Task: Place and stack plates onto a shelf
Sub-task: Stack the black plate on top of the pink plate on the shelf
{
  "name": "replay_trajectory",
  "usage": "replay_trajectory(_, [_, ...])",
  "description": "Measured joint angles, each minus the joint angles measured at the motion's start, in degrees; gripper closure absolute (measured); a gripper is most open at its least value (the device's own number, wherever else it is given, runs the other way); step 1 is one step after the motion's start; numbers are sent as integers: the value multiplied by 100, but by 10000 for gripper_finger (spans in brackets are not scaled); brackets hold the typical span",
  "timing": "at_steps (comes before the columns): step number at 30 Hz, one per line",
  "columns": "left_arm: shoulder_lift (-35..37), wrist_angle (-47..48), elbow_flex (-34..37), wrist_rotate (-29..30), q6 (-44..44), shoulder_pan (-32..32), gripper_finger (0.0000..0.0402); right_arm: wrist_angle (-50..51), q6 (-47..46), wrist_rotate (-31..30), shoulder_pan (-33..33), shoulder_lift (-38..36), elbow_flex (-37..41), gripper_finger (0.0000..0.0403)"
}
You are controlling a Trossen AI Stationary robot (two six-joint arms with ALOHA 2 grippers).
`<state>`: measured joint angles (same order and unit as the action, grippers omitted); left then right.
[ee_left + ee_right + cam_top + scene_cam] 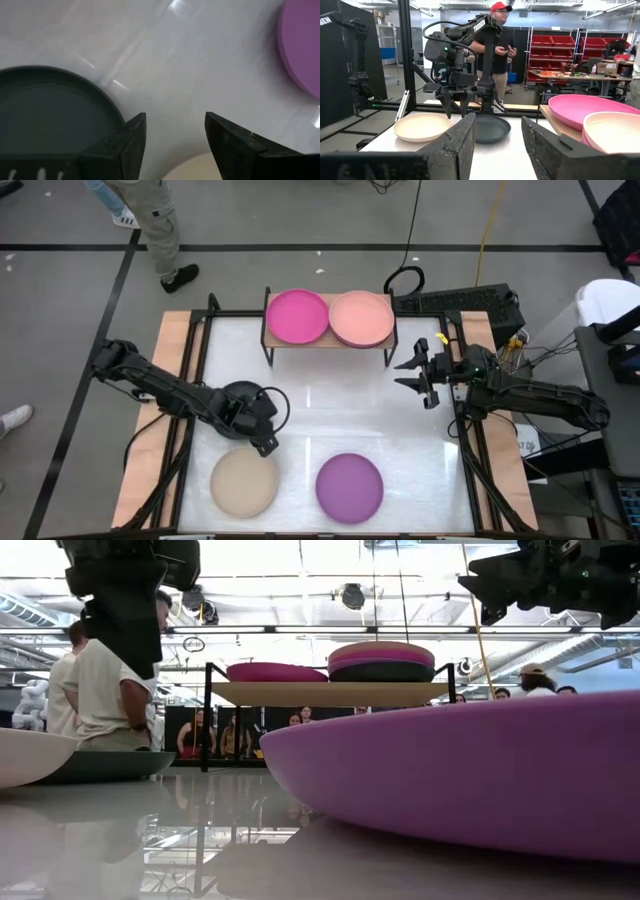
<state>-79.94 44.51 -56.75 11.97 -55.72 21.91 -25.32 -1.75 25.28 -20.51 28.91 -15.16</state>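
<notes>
Hovering left gripper (265, 442) apart above matte beige plate (244, 482), right gripper (412, 372) apart

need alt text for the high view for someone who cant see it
Seen from above, the left gripper hovers open by a beige plate, with a purple plate alongside. The shelf holds magenta and salmon-topped plates; the right gripper waits open nearby.

A workshop with a grey floor (60, 300) marked by dark lines. Red storage bins (555, 47) fill shelving along the far wall. A cluttered workbench (580, 76) stands nearby. Bright ceiling lights (300, 570) shine overhead. Several people (100, 690) stand around.
</notes>
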Motion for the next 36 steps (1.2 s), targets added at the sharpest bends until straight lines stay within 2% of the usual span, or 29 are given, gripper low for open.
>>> replay_trajectory(6, [-35, 76, -1, 5, -252, 70, 195, -15, 43, -29, 0, 0, 0, 261])
replay_trajectory(15, [-950, 541, 4, -96, -310, -78, 195, -11, 74, -166, -2, 23, -6, 261])
replay_trajectory(30, [-1829, 768, -2, -247, -126, -596, 195, 31, 50, -151, -2, 33, -7, 261])
replay_trajectory(33, [-1940, 757, -2, -515, -50, -684, 211, 31, 53, -151, -2, 33, -7, 261])
replay_trajectory(36, [-1950, 702, -3, -679, 134, -761, 256, 33, 71, -150, -2, 33, -7, 261])
